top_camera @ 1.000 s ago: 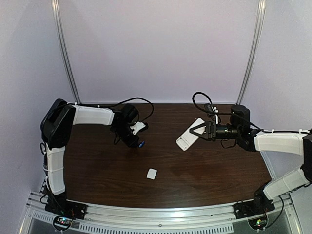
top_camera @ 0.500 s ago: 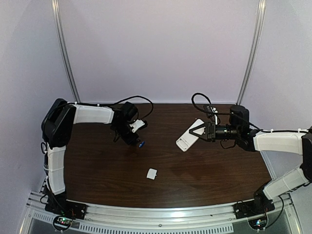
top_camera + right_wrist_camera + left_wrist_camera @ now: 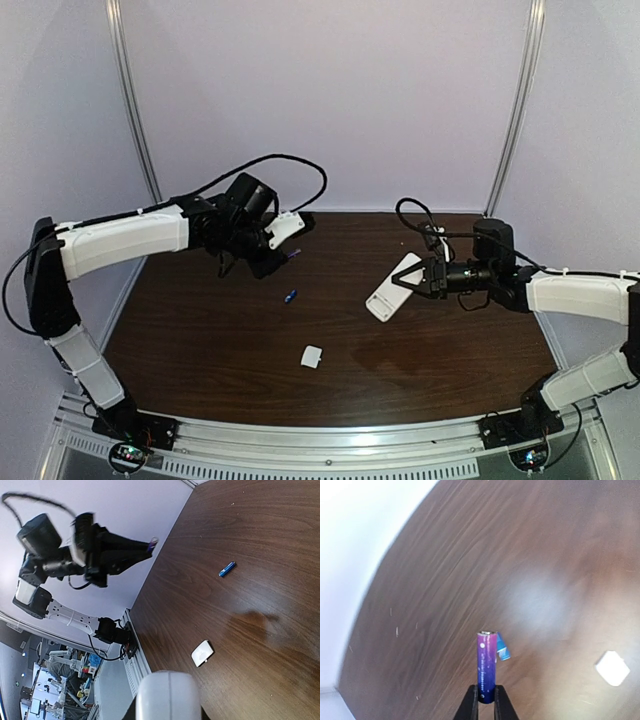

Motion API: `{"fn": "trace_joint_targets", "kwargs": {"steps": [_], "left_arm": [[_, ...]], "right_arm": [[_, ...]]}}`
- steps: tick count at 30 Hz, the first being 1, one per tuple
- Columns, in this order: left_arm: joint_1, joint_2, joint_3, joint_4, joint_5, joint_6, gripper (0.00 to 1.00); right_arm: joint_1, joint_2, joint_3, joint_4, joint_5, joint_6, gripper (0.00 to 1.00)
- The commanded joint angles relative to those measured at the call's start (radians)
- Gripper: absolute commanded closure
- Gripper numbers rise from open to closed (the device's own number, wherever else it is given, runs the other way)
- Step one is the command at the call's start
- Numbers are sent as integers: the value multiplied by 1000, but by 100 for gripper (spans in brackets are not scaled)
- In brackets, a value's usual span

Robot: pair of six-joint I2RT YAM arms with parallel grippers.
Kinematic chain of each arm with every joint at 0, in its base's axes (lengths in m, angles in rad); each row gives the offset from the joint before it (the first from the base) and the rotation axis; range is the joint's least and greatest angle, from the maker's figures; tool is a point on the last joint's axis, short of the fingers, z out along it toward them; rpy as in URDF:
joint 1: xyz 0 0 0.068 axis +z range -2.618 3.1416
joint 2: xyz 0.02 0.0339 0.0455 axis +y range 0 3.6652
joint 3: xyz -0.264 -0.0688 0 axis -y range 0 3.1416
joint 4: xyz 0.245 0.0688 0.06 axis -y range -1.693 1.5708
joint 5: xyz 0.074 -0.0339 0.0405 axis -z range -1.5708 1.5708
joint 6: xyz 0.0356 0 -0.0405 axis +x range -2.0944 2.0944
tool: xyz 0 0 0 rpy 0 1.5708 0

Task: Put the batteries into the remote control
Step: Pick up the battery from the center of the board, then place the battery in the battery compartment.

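Left tool (image 3: 485, 703): closed on the lower end of the first battery (image 3: 486, 666). The cell stands upright in my wrist view, raised over the far-left part of the surface.
Right tool (image 3: 421, 279): clamped on the far end of the remote control (image 3: 390, 289), which hangs tilted above the surface, right of centre, with its plain white side toward the overhead camera.
Second battery (image 3: 290, 296): lies loose on the surface between my two arms, well apart from the remote control and touched by neither tool.
Cover piece (image 3: 312, 356): a small white square, flat on the surface nearer my bases, apart from everything else.
Done, as I judge it: the cover is off, one cell is in hand, and the remote control is held up ready to receive it.
Left to do, as I judge it: bring the first battery across to the remote control and seat it, then fetch and seat the second battery. Neither cell is in the remote control yet.
Uncertain: a recess at the lower end of the remote control may be the open bay, but it is too small for me to confirm.
Surface (image 3: 200, 330): dark brown wood grain, glossy, with soft patches of glare. An aluminium rail (image 3: 330, 446) runs along its near edge.
Room: pale lilac walls (image 3: 330, 100) close off the back, with two slanted metal posts (image 3: 130, 100). Past the left edge of the surface, my right wrist view shows a cluttered, blurred workshop floor.
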State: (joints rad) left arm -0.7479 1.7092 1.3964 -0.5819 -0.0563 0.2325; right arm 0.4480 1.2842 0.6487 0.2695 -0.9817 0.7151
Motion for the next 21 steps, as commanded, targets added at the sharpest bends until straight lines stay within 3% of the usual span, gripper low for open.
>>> {"fn": "trace_joint_targets", "kwargs": {"steps": [1,9,21], "left_arm": [[-217,-125,-70,-10,-82,166,100],[-484,-148,-83,-94,-209,314,100],[-612,-29,-36,-162,-294,355,100]], "right_arm": [[7,-22,-42,-29,-50,41,100],[125,16,-39,-91,-33,88,100],[222,119,-28,-51,36,173,100]]}}
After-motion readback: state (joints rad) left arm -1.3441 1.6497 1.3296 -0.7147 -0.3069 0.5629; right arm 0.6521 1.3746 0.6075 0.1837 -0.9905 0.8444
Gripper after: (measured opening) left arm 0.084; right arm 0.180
